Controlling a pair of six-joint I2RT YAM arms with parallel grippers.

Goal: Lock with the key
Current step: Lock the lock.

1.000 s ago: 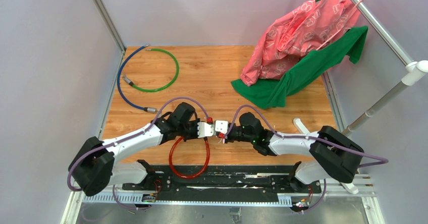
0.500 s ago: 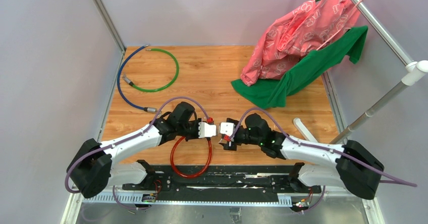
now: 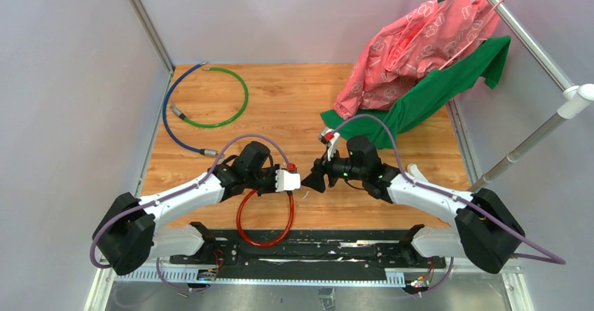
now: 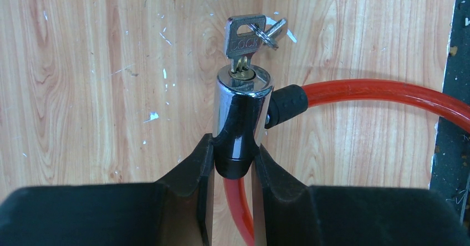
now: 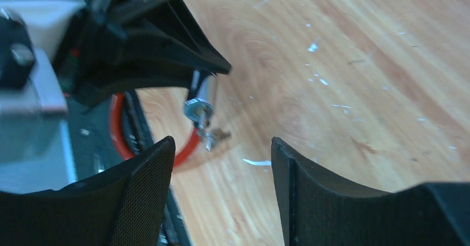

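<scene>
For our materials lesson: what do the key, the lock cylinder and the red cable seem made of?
Key: brushed silver metal, apparently; stamped lettering. Lock cylinder: polished chrome-like metal; mirror reflections. Red cable: glossy, probably plastic sheath; highlights along it, core unseen.

Wooden table (image 3: 294, 104) holds green cable (image 3: 246, 95), blue cable (image 3: 164, 115); clothes (image 3: 378, 129) hang from the rail.

Key (image 4: 244, 38): small, silver, flat-headed, lettering stamped on the head. Blade seated in the brass keyway at the end of the chrome lock cylinder (image 4: 242, 116). Spare keys (image 4: 275, 29) on its ring lie beside the head. Red cable (image 4: 377, 91) joins the cylinder's side through a black sleeve.
</scene>
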